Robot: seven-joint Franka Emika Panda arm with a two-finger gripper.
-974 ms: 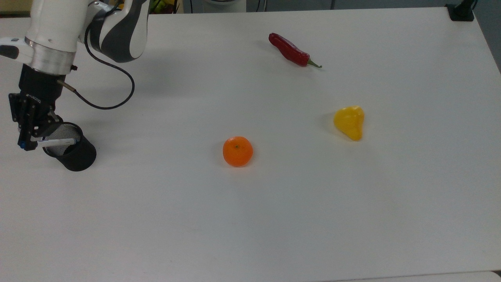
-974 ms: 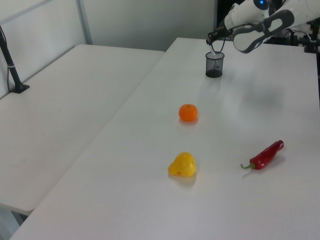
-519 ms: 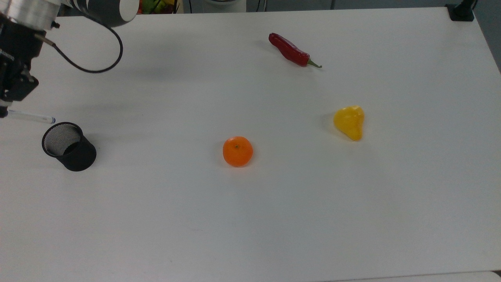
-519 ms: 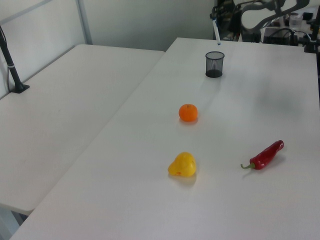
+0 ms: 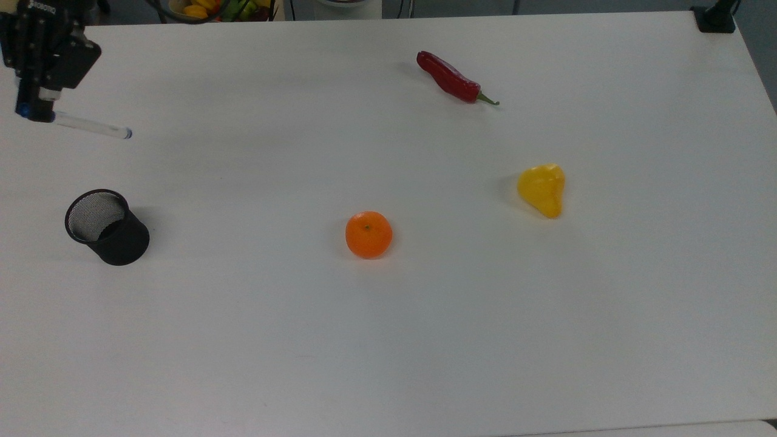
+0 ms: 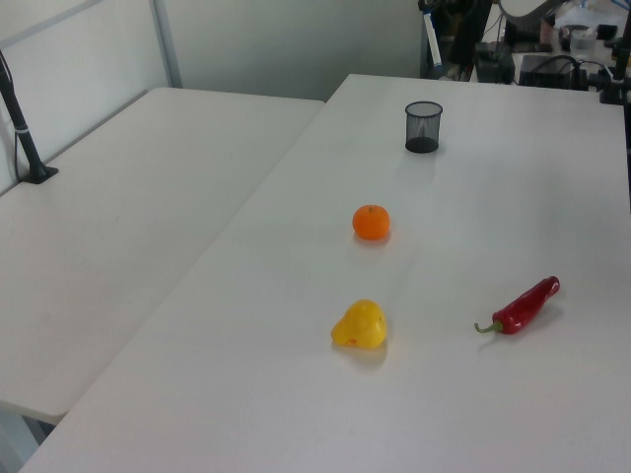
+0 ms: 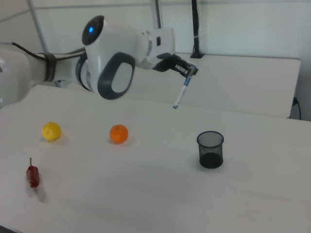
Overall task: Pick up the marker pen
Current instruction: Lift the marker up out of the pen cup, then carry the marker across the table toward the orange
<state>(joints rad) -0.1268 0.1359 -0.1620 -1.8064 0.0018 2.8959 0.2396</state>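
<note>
White-barrelled and blue at both ends, the marker pen (image 5: 88, 125) hangs in the air above the tabletop (image 5: 425, 334), clamped by its capped upper end in the closed fingers of the gripper (image 5: 37, 109). In the right view the marker pen (image 7: 180, 96) slants down from the gripper (image 7: 188, 74), its lower tip pointing toward the right view's left, clear of the surface and up and to the left of the black mesh cup (image 7: 210, 149). In the top view the pen lies across the upper left corner, well apart from the mesh cup (image 5: 107, 226), which stands upright nearer the bottom of the top view. In the left view the pen (image 6: 432, 39) shows as a slim pale stick at the far end of the tabletop, above the cup (image 6: 423, 126). An orange mandarin (image 5: 368, 234) sits near the middle of the tabletop, a yellow pepper (image 5: 542, 189) farther toward the top view's right, and a red chilli (image 5: 452, 77) lies toward the top edge, all well apart from one another.
</note>
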